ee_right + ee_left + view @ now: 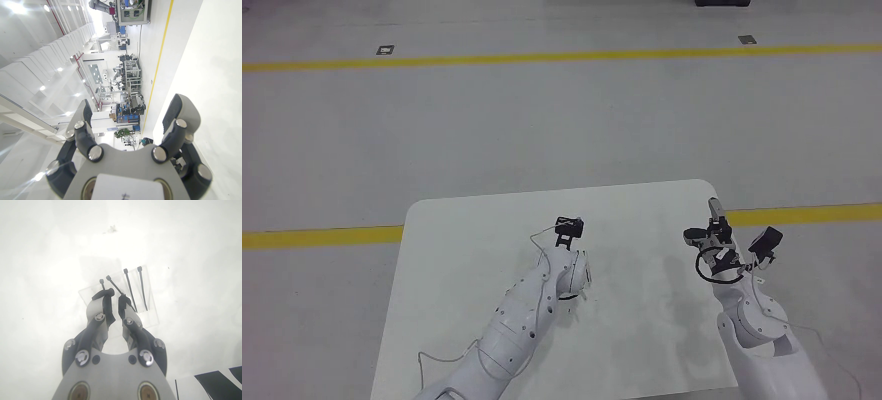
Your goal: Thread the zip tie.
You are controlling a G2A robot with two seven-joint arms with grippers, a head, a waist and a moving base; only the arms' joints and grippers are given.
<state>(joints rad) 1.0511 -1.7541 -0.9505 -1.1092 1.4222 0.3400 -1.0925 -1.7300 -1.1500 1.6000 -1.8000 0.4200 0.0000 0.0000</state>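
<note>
Four black zip ties [130,287] lie side by side on a clear tray [151,317] on the white table [642,210]. They look light, thin, springy and slick, so pinch one mid-strap or by its blocky head. The left gripper [115,295] hangs over them with a narrow gap, one pad touching a skewed tie [113,284], no clear hold. The right gripper [130,108] is spread wide and empty. No readable print.

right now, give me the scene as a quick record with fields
left end effector: slightly open, empty, low over the clear tray
right end effector: wide open, empty, aimed out at the room
zip ties: four, black, straight, none threaded
clear tray: flat on the table, holds all four ties
table: white
</note>
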